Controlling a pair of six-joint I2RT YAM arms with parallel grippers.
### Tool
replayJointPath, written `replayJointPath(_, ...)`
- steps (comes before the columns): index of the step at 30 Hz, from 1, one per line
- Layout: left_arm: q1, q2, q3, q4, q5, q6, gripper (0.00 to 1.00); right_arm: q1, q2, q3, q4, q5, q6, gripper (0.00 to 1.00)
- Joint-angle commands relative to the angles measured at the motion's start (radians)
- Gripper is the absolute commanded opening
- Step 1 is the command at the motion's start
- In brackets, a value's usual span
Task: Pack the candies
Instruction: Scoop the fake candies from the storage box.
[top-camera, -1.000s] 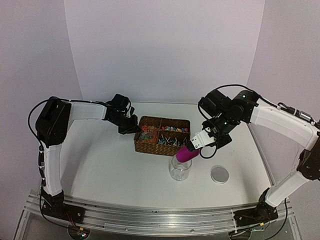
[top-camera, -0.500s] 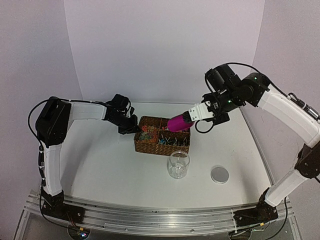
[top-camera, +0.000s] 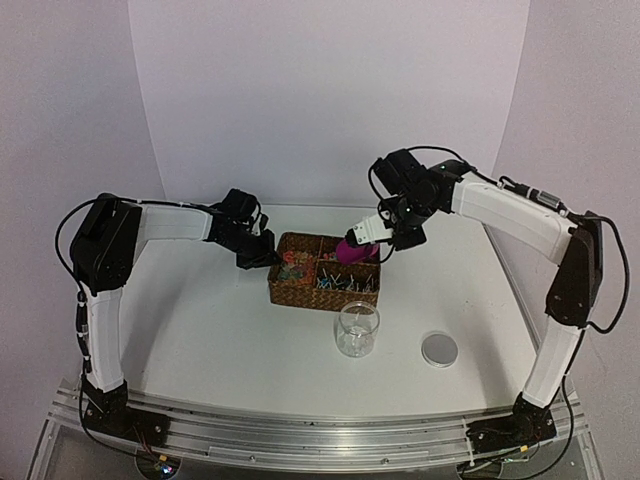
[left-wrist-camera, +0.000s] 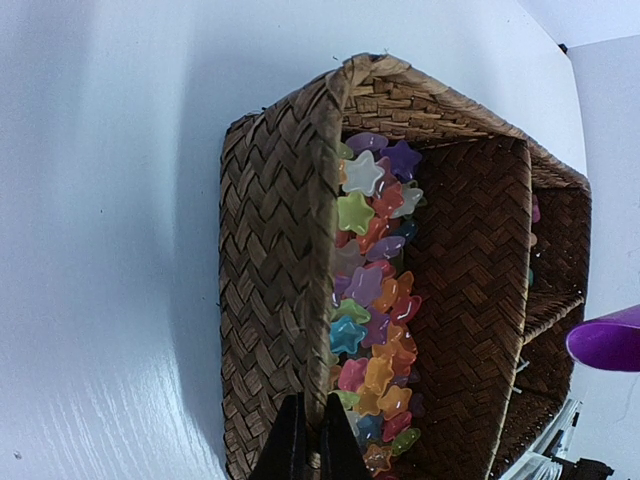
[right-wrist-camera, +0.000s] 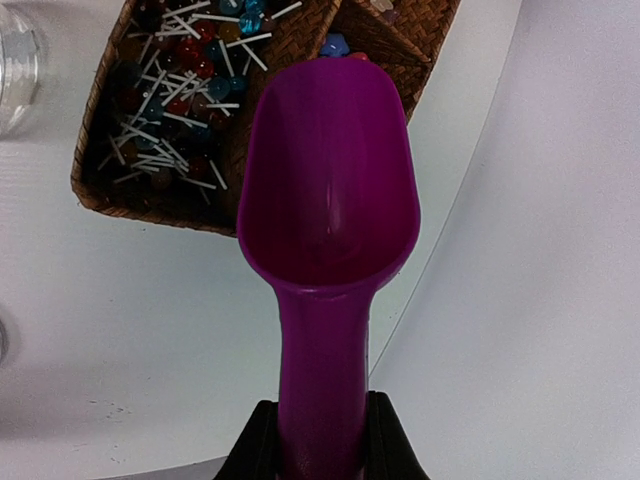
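The left claw (left-wrist-camera: 308, 440) stays pinched on the rim of the wicker basket (top-camera: 300, 296), while the empty magenta scoop (top-camera: 356, 250), clamped in the right claw (right-wrist-camera: 320, 445), has swung back from the jar (top-camera: 358, 330) to the candies (right-wrist-camera: 335, 45) in the basket's far compartment, likely for another load.

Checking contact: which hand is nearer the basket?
Left. The left hand pinches the wicker basket by its rim; the right hand, holding the magenta scoop, hangs apart near its right end.

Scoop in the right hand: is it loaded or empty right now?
Empty. The right wrist view looks straight into the magenta scoop, held by the right hand; its bowl shows bare plastic, nothing in it.
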Motion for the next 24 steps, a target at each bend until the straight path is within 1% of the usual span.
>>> replayJointPath(1,0.012,-0.003,-0.01,-0.095,-0.014,-0.022,0.0,0.015,-0.021,0.009,0.02,0.068,-0.029,0.0)
replayJointPath(3,0.013,-0.005,-0.011,-0.095,-0.016,-0.022,0.0,0.035,-0.045,-0.033,0.013,0.101,-0.075,0.0)
replayJointPath(5,0.014,-0.006,-0.012,-0.093,-0.016,-0.021,0.0,0.056,-0.083,-0.066,0.0,0.102,-0.109,0.0)
replayJointPath(8,0.018,-0.002,-0.009,-0.094,-0.015,-0.021,0.0,0.074,-0.102,-0.089,-0.028,0.124,-0.133,0.0)
replayJointPath(10,0.02,0.003,-0.008,-0.096,-0.012,-0.022,0.0,0.075,-0.094,-0.09,-0.054,0.142,-0.132,0.0)
replayJointPath(19,0.019,-0.009,-0.018,-0.092,-0.016,-0.025,0.0,0.077,-0.014,-0.088,-0.059,0.243,-0.182,0.0)
replayJointPath(24,0.02,-0.003,-0.007,-0.095,-0.018,-0.018,0.0,0.07,0.002,-0.086,-0.059,0.243,-0.19,0.0)
